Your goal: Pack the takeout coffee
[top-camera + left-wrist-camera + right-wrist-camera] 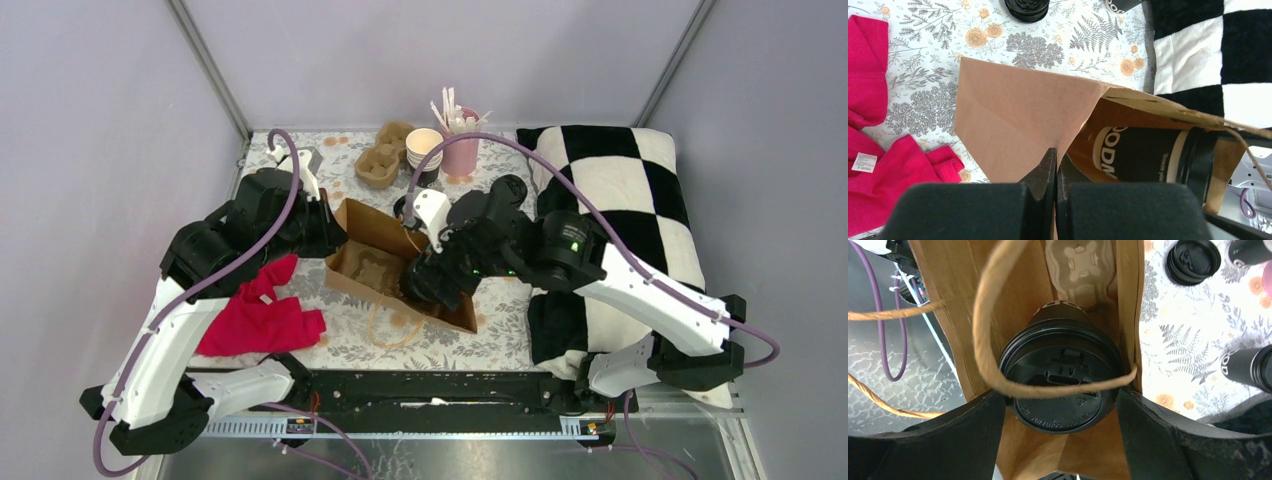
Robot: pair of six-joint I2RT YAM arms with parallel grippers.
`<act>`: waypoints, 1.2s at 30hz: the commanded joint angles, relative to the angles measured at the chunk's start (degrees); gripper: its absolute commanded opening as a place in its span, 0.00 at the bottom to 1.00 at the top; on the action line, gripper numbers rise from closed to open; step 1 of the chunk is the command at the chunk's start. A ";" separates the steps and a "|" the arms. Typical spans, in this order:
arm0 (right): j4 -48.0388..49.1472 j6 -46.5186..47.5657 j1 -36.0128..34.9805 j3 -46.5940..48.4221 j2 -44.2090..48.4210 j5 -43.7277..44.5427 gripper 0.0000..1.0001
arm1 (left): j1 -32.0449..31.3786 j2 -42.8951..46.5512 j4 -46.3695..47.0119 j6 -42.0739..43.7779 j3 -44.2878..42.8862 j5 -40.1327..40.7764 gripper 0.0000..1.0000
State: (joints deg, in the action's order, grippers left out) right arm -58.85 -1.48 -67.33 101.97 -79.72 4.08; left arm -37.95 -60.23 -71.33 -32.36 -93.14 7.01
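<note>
A brown paper bag [362, 222] lies open on the floral tablecloth, with a pulp cup carrier [1080, 265] in its bottom. The takeout coffee, a black cup [1143, 152] with a black lid [1063, 365], is inside the bag's mouth. My right gripper [1062, 395] reaches into the bag, and its fingers press both sides of the lid. In the top view my right gripper [428, 285] hides the cup. My left gripper [1056, 165] is shut on the bag's upper edge [1018, 110] and holds the mouth open. A twine handle [983, 325] loops across the lid.
A red cloth [260, 315] lies at the front left. A stack of loose black lids [1194, 260], another black cup standing upright, nested cups [424, 150], a pink cup of stirrers [462, 150] and pulp carriers [385, 155] sit behind. A checkered pillow [620, 200] fills the right.
</note>
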 commanded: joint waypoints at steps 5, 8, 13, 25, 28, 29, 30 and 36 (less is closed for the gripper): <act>3.61 5.25 -7.79 4.70 -4.02 11.64 0.60 | 0.15 -2.08 2.65 1.16 -3.82 -1.10 0.00; 3.57 6.54 -9.55 4.10 -4.83 14.02 0.60 | 0.14 -3.57 -0.24 0.11 -4.91 -0.42 0.00; 4.84 8.64 -10.19 0.57 -6.00 17.07 0.60 | 0.19 -1.79 1.98 0.45 -2.68 -1.17 0.00; 6.49 4.67 -10.19 -4.02 0.08 16.13 0.63 | 0.22 1.49 3.85 0.37 0.57 0.32 0.00; 6.03 6.30 -10.19 -4.47 -0.63 14.45 0.63 | 0.09 2.05 5.05 1.04 0.81 0.10 0.00; 5.64 6.87 -10.25 -3.99 -1.60 14.26 0.62 | 0.11 1.86 5.20 1.47 0.42 -0.15 0.00; 5.41 7.37 -10.37 -3.59 -2.60 14.40 0.62 | 0.15 1.69 5.37 1.82 0.01 -0.46 0.00; 7.76 8.93 -10.83 -2.14 -7.34 16.55 0.61 | 0.15 3.31 9.48 4.47 0.37 -2.35 0.00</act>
State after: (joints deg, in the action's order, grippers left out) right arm -54.35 5.80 -77.38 97.86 -84.40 19.42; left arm -37.89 -59.27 -68.73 -30.24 -92.20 6.37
